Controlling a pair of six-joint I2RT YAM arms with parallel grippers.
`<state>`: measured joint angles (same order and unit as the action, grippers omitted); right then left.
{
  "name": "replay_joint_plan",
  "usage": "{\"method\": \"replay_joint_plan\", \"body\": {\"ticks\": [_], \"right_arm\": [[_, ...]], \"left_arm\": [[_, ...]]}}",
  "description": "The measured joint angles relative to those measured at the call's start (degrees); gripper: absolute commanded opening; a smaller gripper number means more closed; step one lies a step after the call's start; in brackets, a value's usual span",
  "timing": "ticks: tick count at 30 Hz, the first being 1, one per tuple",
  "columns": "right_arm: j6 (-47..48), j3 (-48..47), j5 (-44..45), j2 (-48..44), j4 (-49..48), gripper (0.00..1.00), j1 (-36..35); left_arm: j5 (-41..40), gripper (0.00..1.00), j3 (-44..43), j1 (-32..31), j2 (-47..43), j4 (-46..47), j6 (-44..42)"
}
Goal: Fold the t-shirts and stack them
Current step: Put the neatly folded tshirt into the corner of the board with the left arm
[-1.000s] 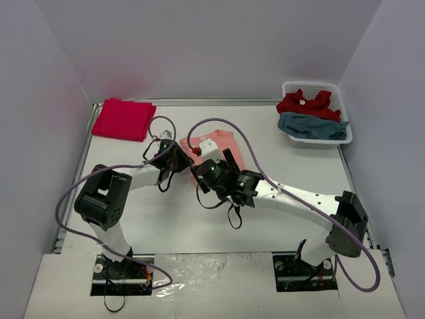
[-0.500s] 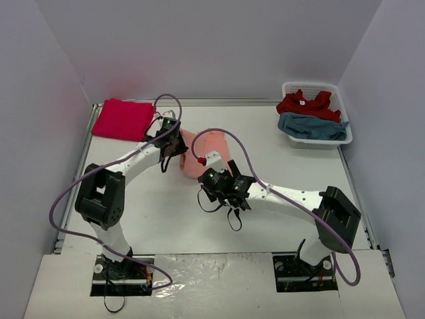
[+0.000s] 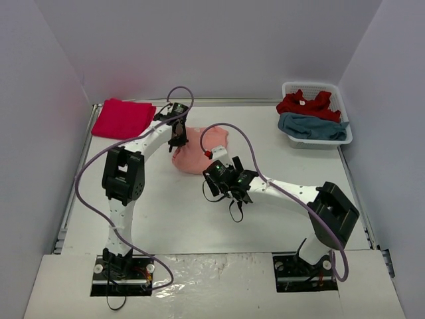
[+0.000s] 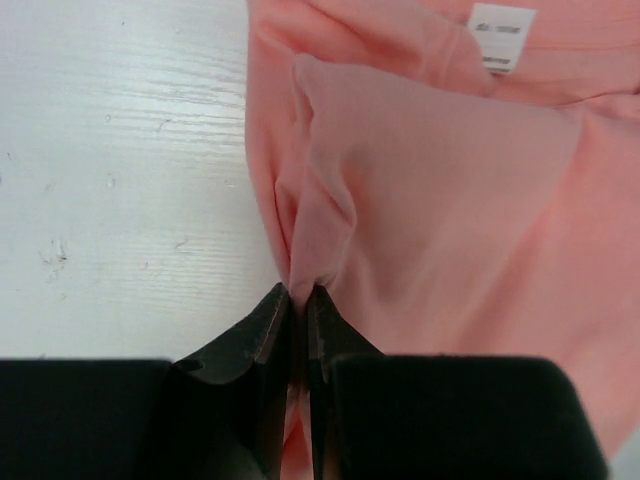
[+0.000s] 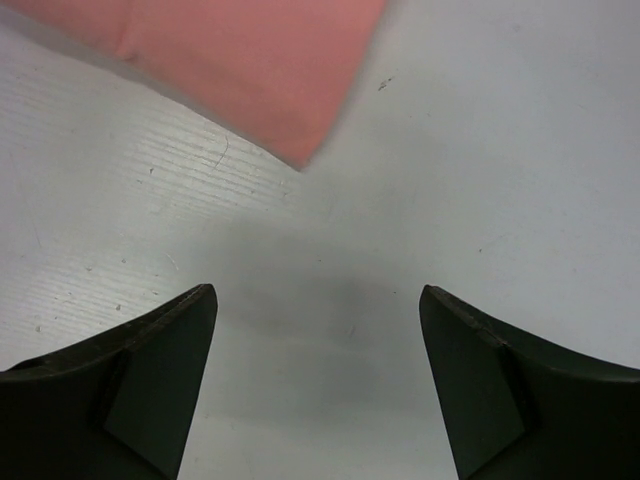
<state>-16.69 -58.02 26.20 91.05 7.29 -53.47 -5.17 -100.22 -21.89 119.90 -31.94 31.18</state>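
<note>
**Left gripper (image 4: 298, 292) clenched on the salmon t-shirt (image 3: 199, 156); right gripper (image 5: 318, 295) released, holding nothing.**
The left jaws pinch a raised fold at the shirt's edge. The shirt lies bunched on the table (image 3: 285, 173), just toward 12 o'clock of centre. The right jaws stand wide over bare table, with the shirt's corner at their 12 o'clock, apart from them. A folded crimson t-shirt (image 3: 121, 118) lies at 10 o'clock. The white basket (image 3: 292, 86) at 2 o'clock holds a red tee (image 3: 304, 104) and a teal tee (image 3: 312, 126).
</note>
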Motion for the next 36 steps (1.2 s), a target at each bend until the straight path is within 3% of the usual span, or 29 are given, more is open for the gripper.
{"method": "replay_joint_plan", "body": {"ticks": [17, 26, 36], "right_arm": [[0.7, 0.2, -4.2, 4.5, -2.2, 0.79, 2.3], [0.7, 0.2, -5.2, 6.9, -2.6, 0.79, 2.8], [1.3, 0.2, -6.3, 9.9, -2.8, 0.79, 2.9]], "left_arm": [[-10.8, 0.03, -31.9, 0.2, 16.6, -19.6, -9.9], [-14.3, 0.03, -40.2, 0.2, 21.0, -21.9, -15.5], [-16.5, 0.03, -42.5, 1.1, 21.1, -20.4, -20.6]]}}
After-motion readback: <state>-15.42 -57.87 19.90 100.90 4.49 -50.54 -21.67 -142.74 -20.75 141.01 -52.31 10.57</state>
